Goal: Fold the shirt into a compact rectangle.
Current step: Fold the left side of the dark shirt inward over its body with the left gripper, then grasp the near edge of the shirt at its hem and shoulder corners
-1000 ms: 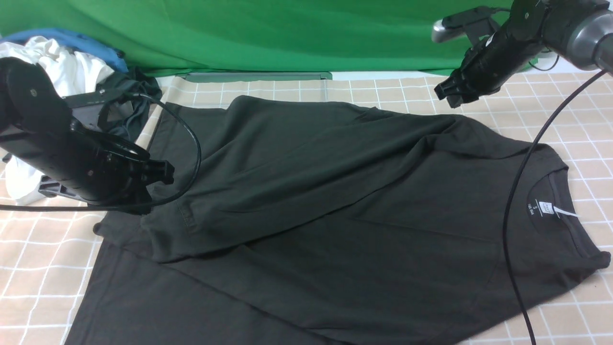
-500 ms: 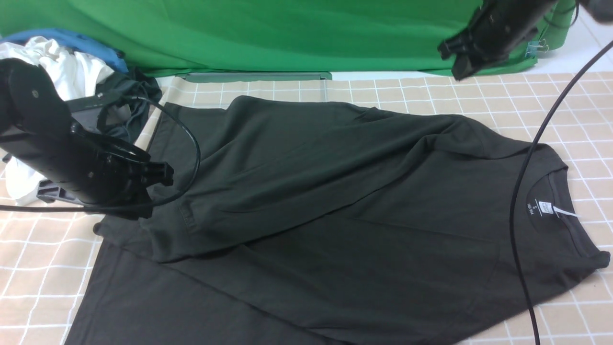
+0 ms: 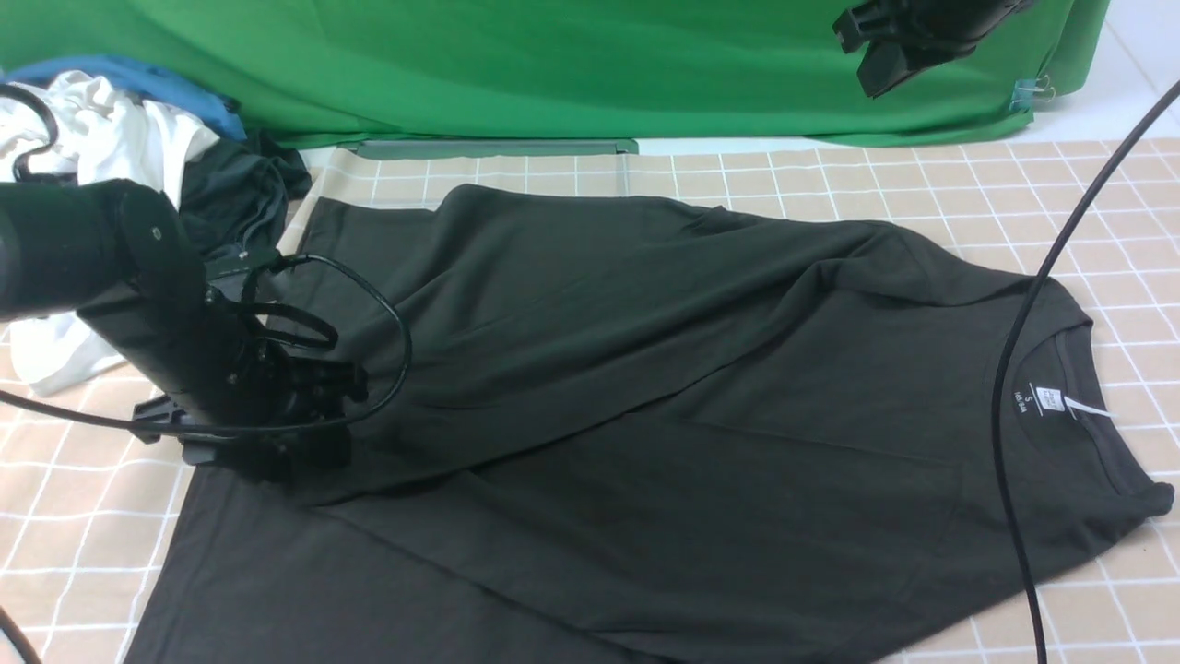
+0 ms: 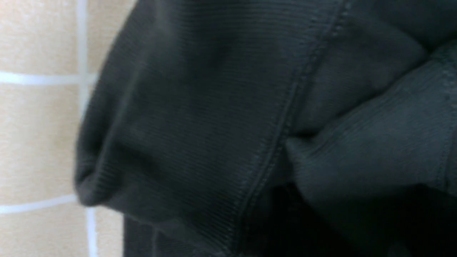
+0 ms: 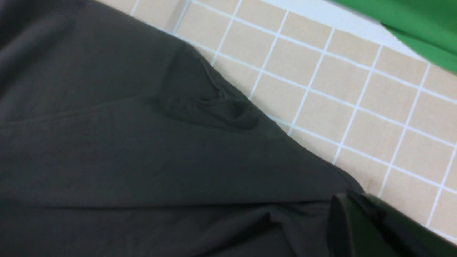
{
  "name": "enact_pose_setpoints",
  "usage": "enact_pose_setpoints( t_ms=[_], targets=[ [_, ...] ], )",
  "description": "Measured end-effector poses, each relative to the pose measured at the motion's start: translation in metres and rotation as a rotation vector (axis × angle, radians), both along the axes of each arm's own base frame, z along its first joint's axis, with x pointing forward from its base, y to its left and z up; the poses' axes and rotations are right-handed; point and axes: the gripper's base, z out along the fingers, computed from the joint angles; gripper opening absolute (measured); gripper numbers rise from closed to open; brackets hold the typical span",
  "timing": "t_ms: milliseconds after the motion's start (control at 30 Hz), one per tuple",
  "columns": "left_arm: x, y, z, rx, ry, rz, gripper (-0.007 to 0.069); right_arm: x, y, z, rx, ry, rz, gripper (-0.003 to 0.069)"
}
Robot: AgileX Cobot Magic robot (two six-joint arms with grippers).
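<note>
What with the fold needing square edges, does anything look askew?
Yes. The shirt lies diagonally on the checked cloth, and its sleeve crosses it at a slant, wrinkled near the shoulder, cuff bunched.

The right gripper [image 3: 867, 57] rose clear of the shirt [image 3: 645, 387], while the left gripper [image 3: 327, 415] dropped lower onto it.

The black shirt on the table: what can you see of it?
The shirt is a large black long-sleeved crew-neck in soft knit, lying flat but creased on the checked tablecloth, collar toward the robot's right with a small white neck label showing. One sleeve is folded across the body; its stitched cuff lies by the left gripper, contact unclear. A black cable crosses above the collar end.
</note>
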Motion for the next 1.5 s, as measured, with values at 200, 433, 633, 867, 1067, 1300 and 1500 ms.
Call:
enact_pose_setpoints(
  t_ms=[200, 433, 633, 867, 1067, 1300, 1500],
  targets=[
    [-0.006, 0.001, 0.018, 0.005, -0.024, -0.022, 0.0033, 0.0, -0.001, -0.001, -0.008, 0.002, 0.009, 0.0043],
    [-0.028, 0.003, 0.059, 0.018, -0.029, -0.016, 0.002, 0.001, -0.005, -0.002, -0.068, -0.01, 0.01, 0.0043],
    [-0.048, 0.011, 0.049, 0.098, 0.083, 0.021, 0.002, 0.004, -0.023, -0.002, -0.15, -0.02, -0.03, 0.0086],
    [-0.053, 0.015, 0.037, 0.13, 0.072, 0.035, 0.0024, 0.011, -0.071, -0.015, -0.12, 0.029, -0.198, 0.0269],
    [-0.049, 0.016, 0.037, 0.138, 0.034, 0.033, 0.0182, 0.006, -0.095, -0.077, -0.104, 0.243, -0.247, 0.0415],
    [-0.037, 0.014, 0.058, 0.13, -0.059, 0.013, 0.0413, -0.009, -0.102, -0.123, -0.134, 0.402, -0.189, 0.054],
    [-0.032, 0.001, 0.063, 0.031, -0.09, -0.007, 0.0273, -0.002, -0.088, -0.126, -0.175, 0.315, -0.068, 0.056]
  ],
)
